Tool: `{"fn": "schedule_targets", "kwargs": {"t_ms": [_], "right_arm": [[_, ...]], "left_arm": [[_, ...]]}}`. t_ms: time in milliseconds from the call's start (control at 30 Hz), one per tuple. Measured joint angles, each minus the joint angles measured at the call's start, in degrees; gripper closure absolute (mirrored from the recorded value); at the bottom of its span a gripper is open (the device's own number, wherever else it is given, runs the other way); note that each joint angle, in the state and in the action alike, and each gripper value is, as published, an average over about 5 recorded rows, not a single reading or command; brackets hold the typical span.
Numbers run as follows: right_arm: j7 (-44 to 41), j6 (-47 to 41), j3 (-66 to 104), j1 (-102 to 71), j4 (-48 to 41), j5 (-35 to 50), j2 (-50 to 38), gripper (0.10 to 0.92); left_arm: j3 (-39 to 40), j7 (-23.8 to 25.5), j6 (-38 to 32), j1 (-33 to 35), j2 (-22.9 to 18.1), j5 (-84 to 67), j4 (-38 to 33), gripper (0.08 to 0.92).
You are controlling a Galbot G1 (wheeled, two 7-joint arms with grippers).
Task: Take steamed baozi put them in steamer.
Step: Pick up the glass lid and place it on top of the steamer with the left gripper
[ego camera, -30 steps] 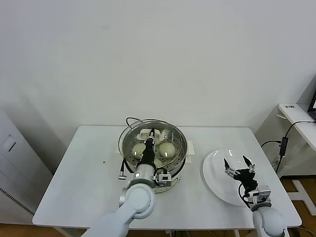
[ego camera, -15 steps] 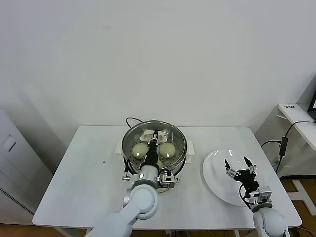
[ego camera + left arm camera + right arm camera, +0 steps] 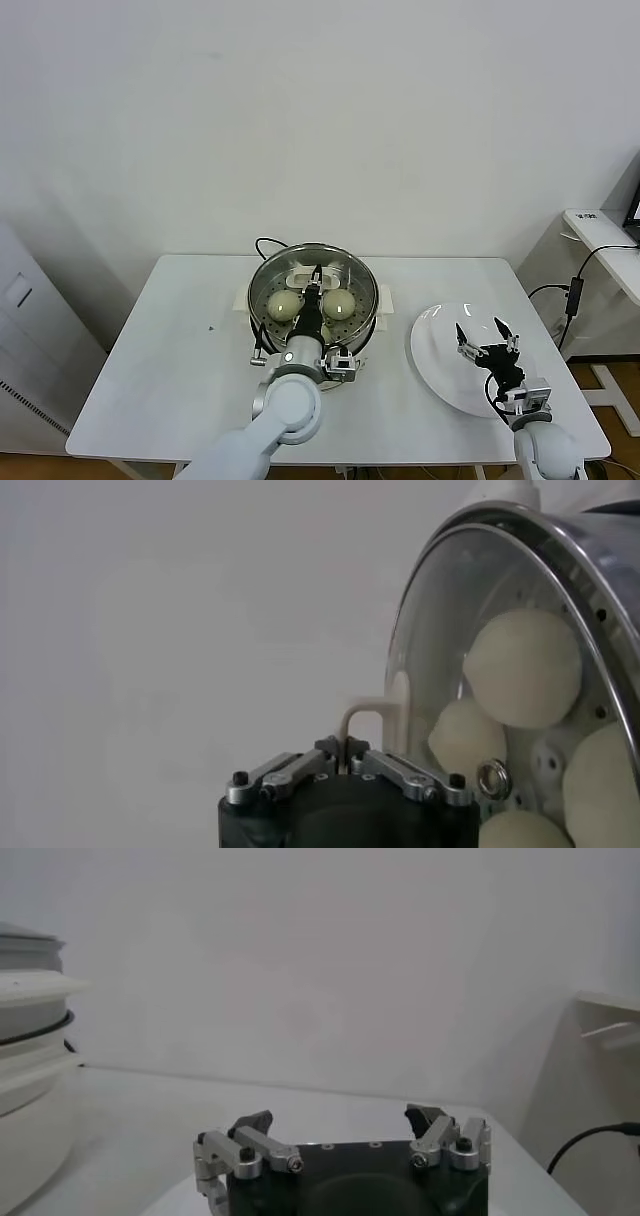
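The steamed baozi (image 3: 284,302) are sat inside the steamer (image 3: 262,276) on the counter (image 3: 170,360). The glass lid (image 3: 440,670) is pinched by the left end effector (image 3: 315,283). The right end effector (image 3: 486,336) is held spread over the plate (image 3: 432,360).

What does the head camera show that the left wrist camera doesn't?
Only the head view shows the white plate, the right gripper open above it, and the table. Only the left wrist view shows the glass lid close up, with four steamed baozi behind it. Both show the steamer and the left gripper at it.
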Motion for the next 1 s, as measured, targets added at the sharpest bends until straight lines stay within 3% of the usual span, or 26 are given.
{"fn": "schedule_targets", "kwargs": {"t_ms": [600, 1000], "right_arm": [[-0.2, 0.1, 0.4, 0.0, -0.2, -0.1, 0.3, 0.203], [-0.3, 0.2, 0.6, 0.0, -0.1, 0.0, 0.2, 0.203]], "left_arm": [[-0.1, -0.5, 0.2, 1.1, 0.4, -0.8, -0.4, 0.870], [-2.8, -0.7, -0.1, 2.4, 3.0, -10.6, -5.4, 0.540]]}}
